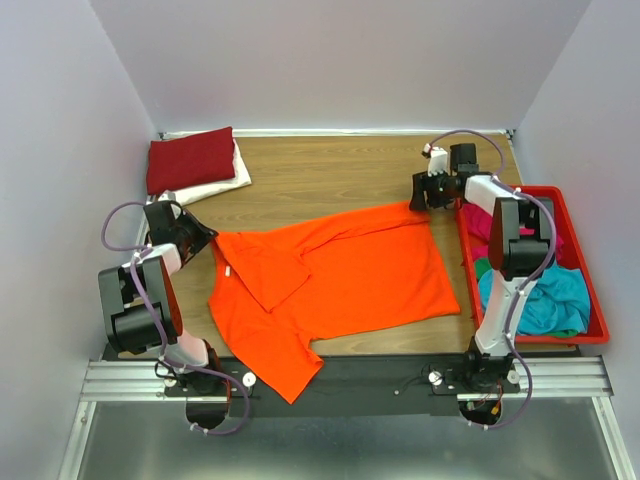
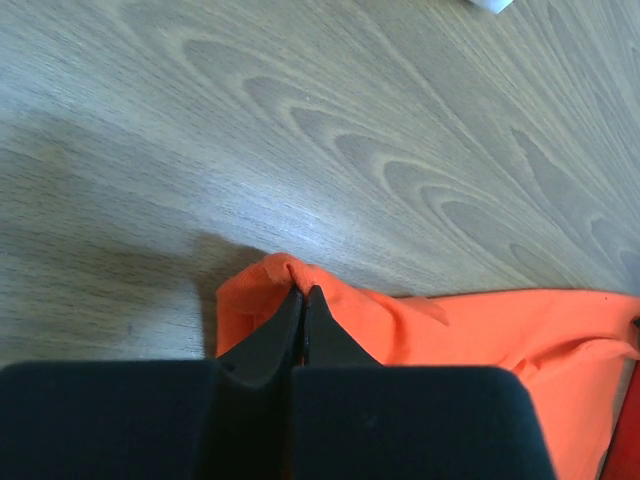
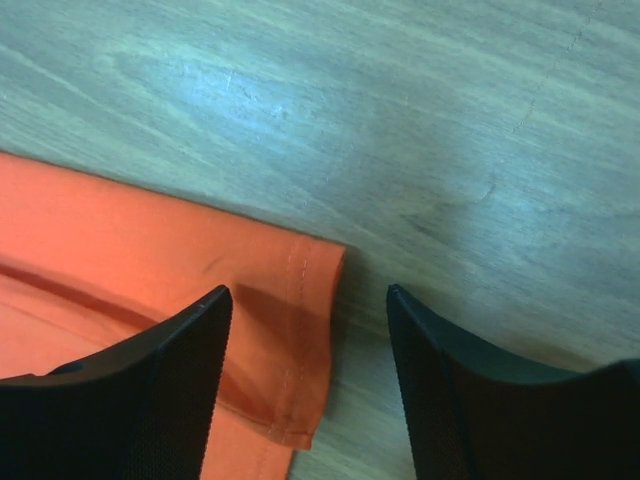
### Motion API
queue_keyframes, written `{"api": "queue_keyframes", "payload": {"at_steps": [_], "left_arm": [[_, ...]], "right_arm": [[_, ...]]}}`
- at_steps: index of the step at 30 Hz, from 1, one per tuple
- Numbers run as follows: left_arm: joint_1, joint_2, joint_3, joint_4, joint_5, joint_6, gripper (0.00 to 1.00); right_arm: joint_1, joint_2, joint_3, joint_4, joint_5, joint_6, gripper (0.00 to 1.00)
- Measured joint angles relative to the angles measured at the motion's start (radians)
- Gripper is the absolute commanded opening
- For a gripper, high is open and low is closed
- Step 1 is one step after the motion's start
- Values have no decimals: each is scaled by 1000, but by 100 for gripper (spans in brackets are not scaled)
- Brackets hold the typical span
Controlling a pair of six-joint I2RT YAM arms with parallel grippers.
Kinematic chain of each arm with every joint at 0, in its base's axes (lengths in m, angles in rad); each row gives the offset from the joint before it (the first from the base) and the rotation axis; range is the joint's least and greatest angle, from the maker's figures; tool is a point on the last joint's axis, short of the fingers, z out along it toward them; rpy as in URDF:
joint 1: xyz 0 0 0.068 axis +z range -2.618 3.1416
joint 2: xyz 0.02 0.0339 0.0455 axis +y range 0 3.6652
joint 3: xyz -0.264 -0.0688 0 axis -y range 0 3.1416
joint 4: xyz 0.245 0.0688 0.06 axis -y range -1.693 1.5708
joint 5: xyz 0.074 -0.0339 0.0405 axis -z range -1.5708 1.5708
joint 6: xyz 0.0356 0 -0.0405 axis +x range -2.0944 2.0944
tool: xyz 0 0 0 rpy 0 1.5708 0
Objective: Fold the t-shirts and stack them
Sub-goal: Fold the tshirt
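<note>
Orange t-shirt (image 1: 340,280) spread over the centre of the wooden table (image 1: 320,170), a flap folded over near its left side. Left gripper (image 2: 303,297) closed, pinching a raised corner of the orange cloth at its left edge. Right gripper (image 3: 307,290) with fingers spread wide, astride the hemmed far-right corner (cloth not gripped). Dark red t-shirt (image 1: 190,158) folded atop the white t-shirt (image 1: 220,188) at the far-left corner; teal t-shirt (image 1: 545,295) and magenta t-shirt (image 1: 483,225) heaped in the red tray (image 1: 590,300) at right
</note>
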State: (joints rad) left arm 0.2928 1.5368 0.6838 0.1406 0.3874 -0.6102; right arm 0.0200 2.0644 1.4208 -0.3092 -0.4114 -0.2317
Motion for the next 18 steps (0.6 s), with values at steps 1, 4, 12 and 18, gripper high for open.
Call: {"api": "queue_keyframes", "payload": {"at_steps": [1, 4, 12, 18], "left_arm": [[2, 0, 0, 0, 0, 0, 0], [10, 0, 0, 0, 0, 0, 0], [56, 3, 2, 8, 10, -12, 0], [61, 78, 82, 8, 26, -27, 0]], "right_arm": [[0, 2, 2, 1, 1, 0, 58], [4, 11, 10, -7, -1, 4, 38], [7, 81, 109, -46, -40, 36, 1], [11, 156, 226, -64, -48, 45, 1]]}}
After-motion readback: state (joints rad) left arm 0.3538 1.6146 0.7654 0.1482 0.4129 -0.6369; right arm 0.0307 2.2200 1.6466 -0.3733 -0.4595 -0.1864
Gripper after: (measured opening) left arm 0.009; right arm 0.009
